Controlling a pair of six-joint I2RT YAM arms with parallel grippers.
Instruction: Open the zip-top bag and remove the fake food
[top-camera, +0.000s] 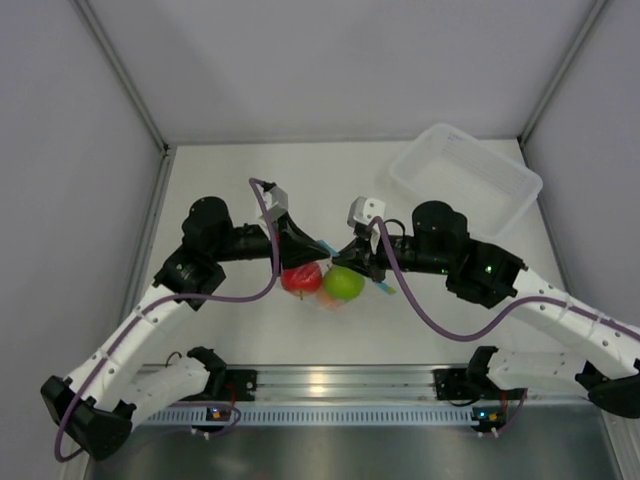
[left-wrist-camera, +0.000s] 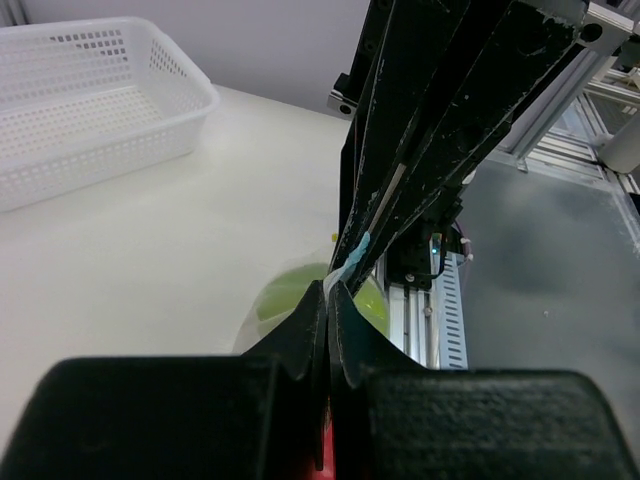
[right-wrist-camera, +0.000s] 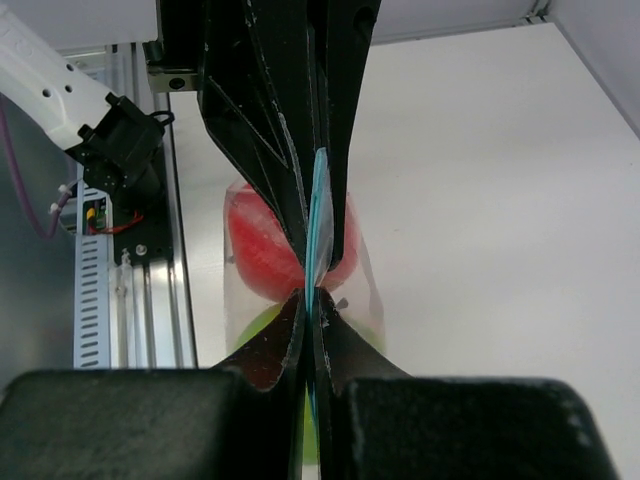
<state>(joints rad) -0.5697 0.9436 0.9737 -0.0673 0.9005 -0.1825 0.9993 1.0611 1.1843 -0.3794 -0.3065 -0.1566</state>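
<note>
item: zip-top bag (top-camera: 330, 292), mid-table between the arms, its teal zip strip (right-wrist-camera: 320, 215) uppermost. contents: fake food (top-camera: 322, 284), namely red fruit (top-camera: 301, 278), green fruit (top-camera: 344, 284) and an orange one, mostly hidden. left gripper (top-camera: 318, 252): clamped on the strip. right gripper (top-camera: 346, 258): clamped on the strip, facing it. white basket (top-camera: 465, 180): far right, well apart.

i'm looking into a robotics lab test cell, not a home. a bare white table (top-camera: 250, 180) is boxed in by plain grey panels (top-camera: 340, 60), with a metal post (top-camera: 122, 75) at 11 o'clock. the left arm (top-camera: 150, 310) and right arm (top-camera: 560, 300) are bolted to a slotted aluminium rail (top-camera: 330, 380) at 6 o'clock, trailing purple cables (top-camera: 430, 320). a white plastic basket (top-camera: 470, 170) sits at 2 o'clock.
</note>
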